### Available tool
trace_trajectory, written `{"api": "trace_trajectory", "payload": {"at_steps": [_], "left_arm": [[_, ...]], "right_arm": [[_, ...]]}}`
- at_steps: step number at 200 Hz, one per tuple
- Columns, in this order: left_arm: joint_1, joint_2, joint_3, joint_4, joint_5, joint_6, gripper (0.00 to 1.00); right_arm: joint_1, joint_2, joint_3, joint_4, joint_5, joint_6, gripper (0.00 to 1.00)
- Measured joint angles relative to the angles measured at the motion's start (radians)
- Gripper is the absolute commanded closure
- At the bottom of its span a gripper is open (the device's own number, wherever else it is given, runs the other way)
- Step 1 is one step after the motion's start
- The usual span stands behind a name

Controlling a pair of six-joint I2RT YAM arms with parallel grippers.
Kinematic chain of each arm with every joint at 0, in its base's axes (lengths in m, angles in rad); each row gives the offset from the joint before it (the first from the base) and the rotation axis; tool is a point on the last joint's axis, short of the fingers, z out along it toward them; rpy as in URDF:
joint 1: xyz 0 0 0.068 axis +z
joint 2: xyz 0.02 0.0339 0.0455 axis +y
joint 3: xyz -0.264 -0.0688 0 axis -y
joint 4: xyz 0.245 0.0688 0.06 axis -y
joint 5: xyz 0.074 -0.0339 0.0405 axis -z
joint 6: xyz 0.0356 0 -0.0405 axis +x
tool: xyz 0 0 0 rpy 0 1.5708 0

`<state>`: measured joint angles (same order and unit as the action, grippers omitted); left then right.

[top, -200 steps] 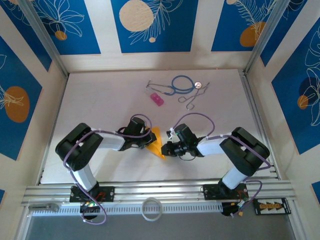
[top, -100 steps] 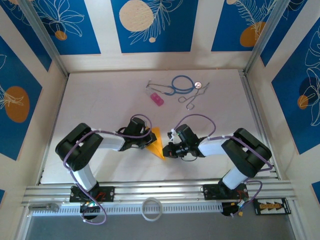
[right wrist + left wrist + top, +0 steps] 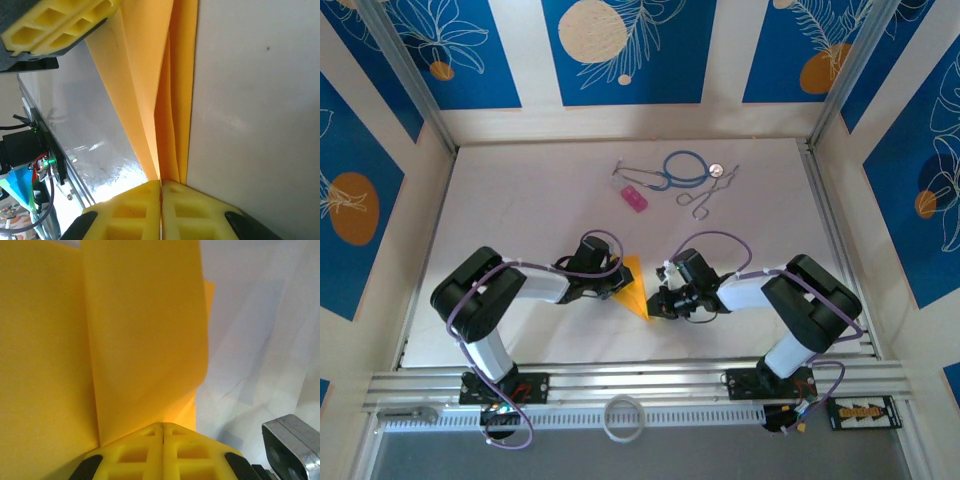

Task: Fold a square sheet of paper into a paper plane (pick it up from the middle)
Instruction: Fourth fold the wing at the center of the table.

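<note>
While both arms reach low and inward over the surface, the left tool and right tool each pinch closed on the paper plane from either side.

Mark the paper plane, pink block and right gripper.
paper plane (image 3: 634,290), top view, middle of the folded orange paper.
pink block (image 3: 634,198), top view, centre of its upper face.
right gripper (image 3: 161,182), right wrist view, seam where the yellow fingertips meet.

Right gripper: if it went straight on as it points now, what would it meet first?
The paper that the right gripper is shut on stretches straight ahead; beyond it, probably the table top, though depth is unclear.
</note>
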<state>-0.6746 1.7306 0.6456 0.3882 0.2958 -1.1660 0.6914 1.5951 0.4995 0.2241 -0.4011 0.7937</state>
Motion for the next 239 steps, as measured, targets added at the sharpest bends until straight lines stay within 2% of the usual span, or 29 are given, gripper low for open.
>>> {"api": "trace_trajectory", "payload": {"at_steps": [52,94,134,188,239], "left_arm": [[0.000,0.000,-0.007,0.014,0.000,-0.007,1.00],[0.000,0.000,-0.014,0.027,0.000,-0.014,1.00],[0.000,0.000,-0.017,0.034,0.000,-0.014,1.00],[0.000,0.000,-0.019,0.040,0.000,-0.014,1.00],[0.000,0.000,-0.021,0.042,0.000,-0.014,1.00]], "right_arm": [[0.000,0.000,0.008,-0.027,0.001,-0.014,0.94],[0.000,0.000,0.014,-0.045,0.001,-0.023,0.89],[0.006,-0.016,0.020,-0.100,0.004,-0.037,0.90],[0.033,-0.029,0.045,-0.170,0.062,-0.060,0.89],[0.060,-0.060,0.057,-0.222,0.119,-0.067,0.85]]}}
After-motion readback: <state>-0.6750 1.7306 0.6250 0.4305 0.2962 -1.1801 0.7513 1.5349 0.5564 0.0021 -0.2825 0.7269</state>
